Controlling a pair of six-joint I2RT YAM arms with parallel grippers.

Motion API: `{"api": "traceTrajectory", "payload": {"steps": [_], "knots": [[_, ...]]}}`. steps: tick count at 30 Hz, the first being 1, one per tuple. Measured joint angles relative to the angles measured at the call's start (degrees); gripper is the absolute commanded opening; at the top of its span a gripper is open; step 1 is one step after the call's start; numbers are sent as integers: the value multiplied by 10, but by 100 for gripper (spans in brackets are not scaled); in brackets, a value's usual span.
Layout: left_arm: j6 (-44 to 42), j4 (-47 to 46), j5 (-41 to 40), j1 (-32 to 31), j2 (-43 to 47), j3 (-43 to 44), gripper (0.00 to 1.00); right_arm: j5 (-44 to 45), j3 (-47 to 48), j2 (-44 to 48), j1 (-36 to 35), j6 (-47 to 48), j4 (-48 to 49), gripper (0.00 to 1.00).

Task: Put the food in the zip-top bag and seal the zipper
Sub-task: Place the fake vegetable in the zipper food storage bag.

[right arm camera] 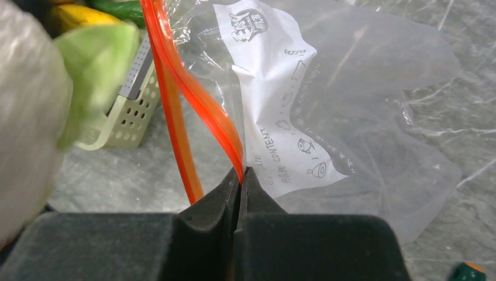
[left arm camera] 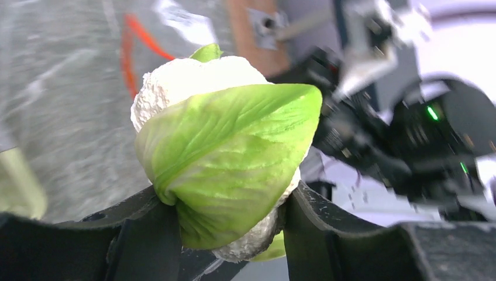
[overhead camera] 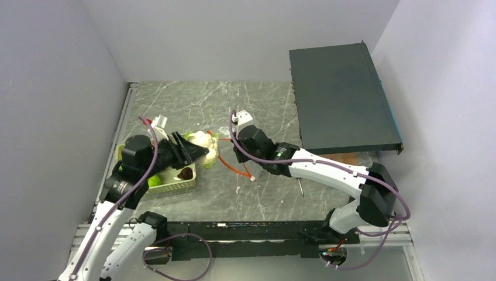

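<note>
My left gripper (left arm camera: 228, 213) is clamped low on the cauliflower (left arm camera: 225, 137), which is raised just beside the bag's mouth. I judge this toy light and slightly yielding. Its rough white crown should grip better than the glossy leaf.

My right gripper (right arm camera: 240, 175) is closed on the zipper (right arm camera: 196, 93), holding one lip up. The zip-top bag (right arm camera: 362, 117) lies on the table (right arm camera: 462, 35). Its film looks thin, limp and slippery, so the strip is the only firm hold.

I cannot find the slider tab or judge how wide the mouth gapes. The basket (right arm camera: 126, 114) is largely cut off.
</note>
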State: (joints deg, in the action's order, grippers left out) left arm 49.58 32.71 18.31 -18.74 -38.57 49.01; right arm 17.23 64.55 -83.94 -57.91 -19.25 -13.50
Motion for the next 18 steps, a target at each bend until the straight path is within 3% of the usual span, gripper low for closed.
{"api": "traceTrajectory", "payload": {"steps": [4, 8, 18], "knots": [[-33, -101, 125, -1, 34, -51, 0, -42, 0, 1, 17, -26, 1, 0], [-52, -158, 200, -1, 31, -82, 0, -104, 0, 9, 52, -64, 8, 0], [-51, -257, 262, -1, -61, -112, 0, -212, -7, 53, 85, -121, 53, 0]]}}
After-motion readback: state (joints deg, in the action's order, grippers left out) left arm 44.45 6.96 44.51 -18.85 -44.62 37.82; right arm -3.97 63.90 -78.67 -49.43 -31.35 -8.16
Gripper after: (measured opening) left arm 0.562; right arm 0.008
